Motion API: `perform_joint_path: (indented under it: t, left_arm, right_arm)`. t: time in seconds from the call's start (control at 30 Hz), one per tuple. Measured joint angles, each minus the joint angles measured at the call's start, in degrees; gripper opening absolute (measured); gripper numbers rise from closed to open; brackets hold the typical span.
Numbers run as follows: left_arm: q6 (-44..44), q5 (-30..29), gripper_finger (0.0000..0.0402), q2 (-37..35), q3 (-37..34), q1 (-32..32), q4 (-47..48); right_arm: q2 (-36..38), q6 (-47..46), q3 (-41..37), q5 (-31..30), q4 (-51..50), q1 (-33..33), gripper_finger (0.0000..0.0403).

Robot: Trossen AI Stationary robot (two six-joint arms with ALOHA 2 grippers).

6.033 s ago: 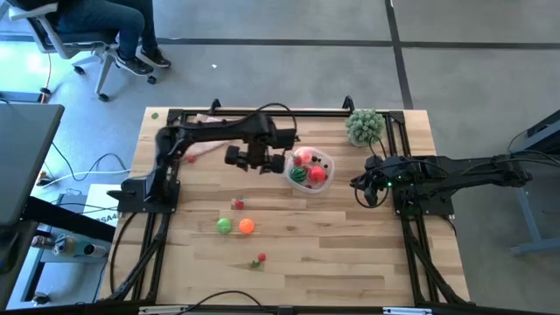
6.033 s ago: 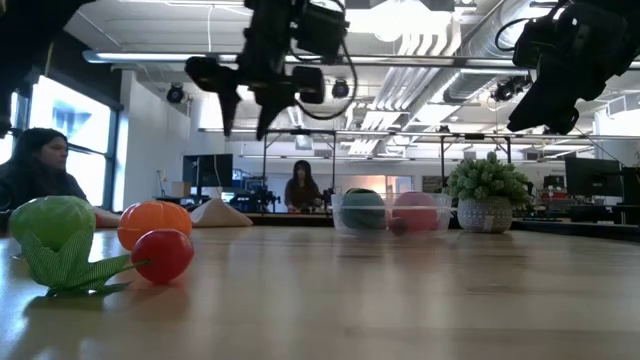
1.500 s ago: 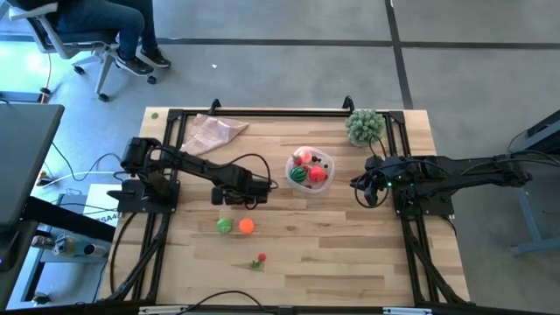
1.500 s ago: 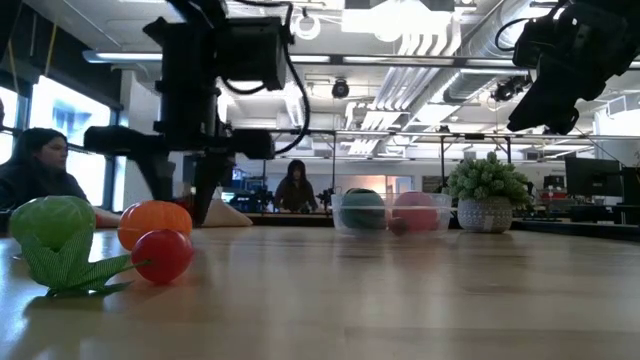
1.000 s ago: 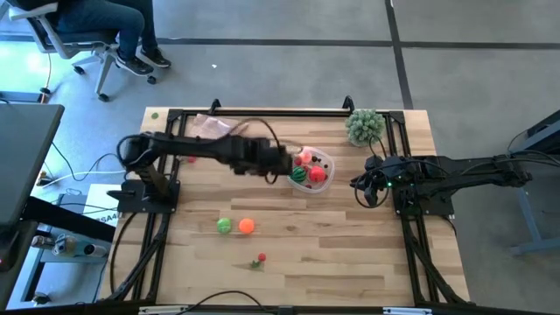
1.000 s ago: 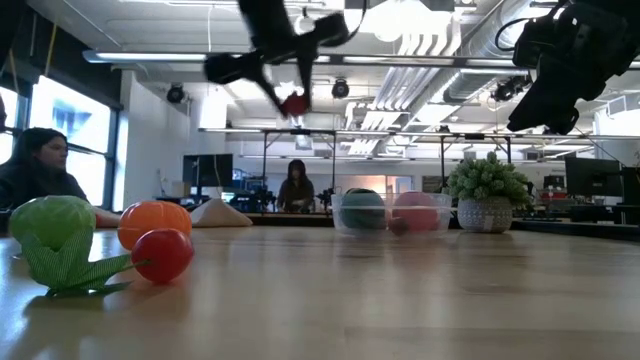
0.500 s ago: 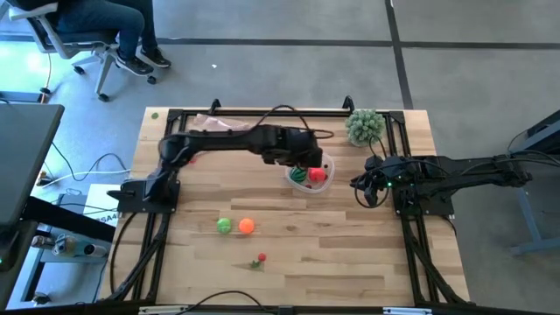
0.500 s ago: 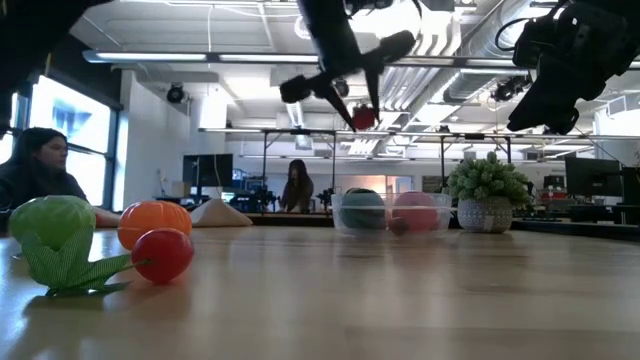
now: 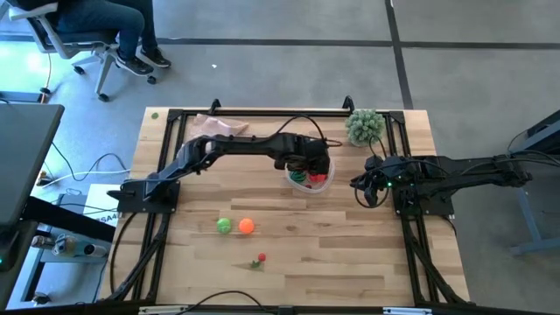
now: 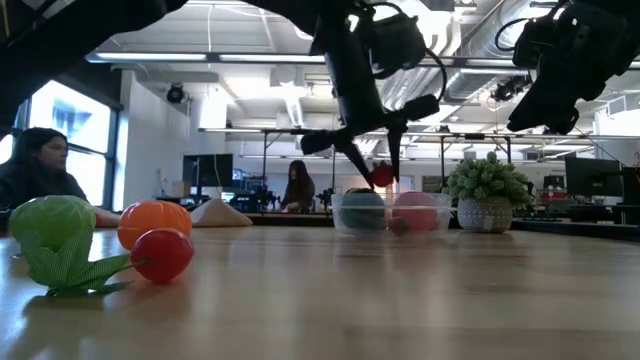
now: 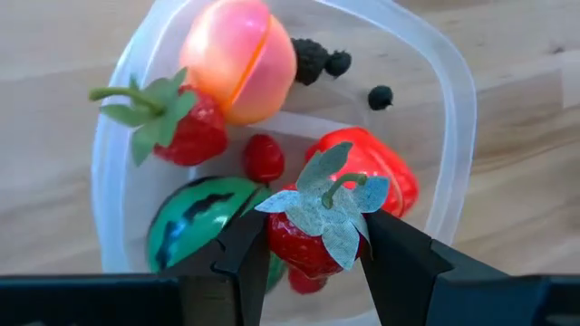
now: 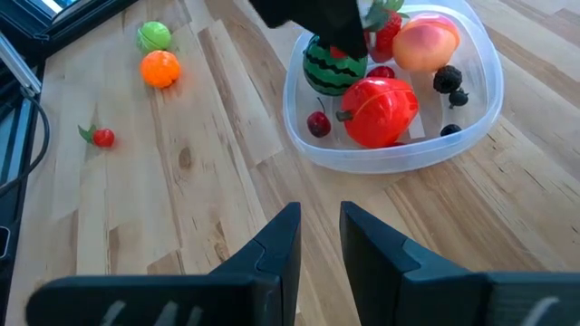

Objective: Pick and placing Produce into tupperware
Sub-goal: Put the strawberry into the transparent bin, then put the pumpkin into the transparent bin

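On the near table lie a green ball (image 9: 225,226), an orange ball (image 9: 247,226) and a small red piece (image 9: 261,258). Farther back, the left gripper (image 11: 313,237) pinches a strawberry (image 11: 319,226) above the tupperware (image 9: 325,182). The right gripper (image 12: 317,237) waits beside, fingers slightly apart, holding nothing

Light wood-plank table (image 9: 350,262) w/ black frame rails. Directly under the left gripper (image 10: 372,165) sits the clear tupperware (image 9: 325,181); beyond it, nr the far corner, a bushy pale-green plant (image 9: 365,126), and back along that arm at the far edge a beige cloth (image 9: 219,125). Well short of the gripper, twd the near edge: green ball (image 9: 225,226) beside orange ball (image 9: 247,226), small red piece (image 9: 261,258) nearer still.
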State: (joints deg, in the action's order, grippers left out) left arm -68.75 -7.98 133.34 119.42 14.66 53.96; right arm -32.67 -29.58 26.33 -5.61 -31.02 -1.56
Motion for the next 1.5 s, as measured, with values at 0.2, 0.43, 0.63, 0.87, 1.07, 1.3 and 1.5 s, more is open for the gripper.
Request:
perform_joint_path:
  t: [0.2, 0.43, 0.63, 0.87, 1.07, 1.3, 1.5]
  left_arm:
    - [0.15, 0.35, 0.0144, 1.02, 0.06, 0.84, -0.4]
    - [0.13, -1.07, 0.0147, 1.0, 0.0, 0.87, -0.31]
    - [0.13, -1.73, 0.0175, 1.0, 0.0, 1.11, -0.31]
    - [0.13, -2.17, 0.022, 0.98, 0.0, 1.13, -0.28]
    - [0.83, -2.13, 0.0242, 0.98, 0.0, 1.09, 0.68]
    - [1.43, -1.21, 0.024, 0.26, 4.14, 1.09, 9.68]
    - [1.25, -1.61, 0.0222, 0.12, 13.97, 1.09, 21.14]
  right_arm:
    - [0.0, 0.02, 0.0, 0.0, -0.01, 0.0, 0.0071]
    - [0.0, 0.02, 0.0, 0.0, 0.0, 0.02, 0.0071]
    - [0.0, 0.02, 0.0, 0.0, 0.0, 0.0, 0.0071]
    - [0.0, 0.01, 0.0, 0.0, 0.0, 0.01, 0.0071]
    - [0.0, 0.02, 0.0, 0.0, -0.02, 0.01, 0.0071]
    - [0.02, 0.02, 0.0, 0.0, -0.02, 0.02, 0.0071]
    - [0.0, 0.02, 0.0, 0.0, -0.02, 0.01, 0.0071]
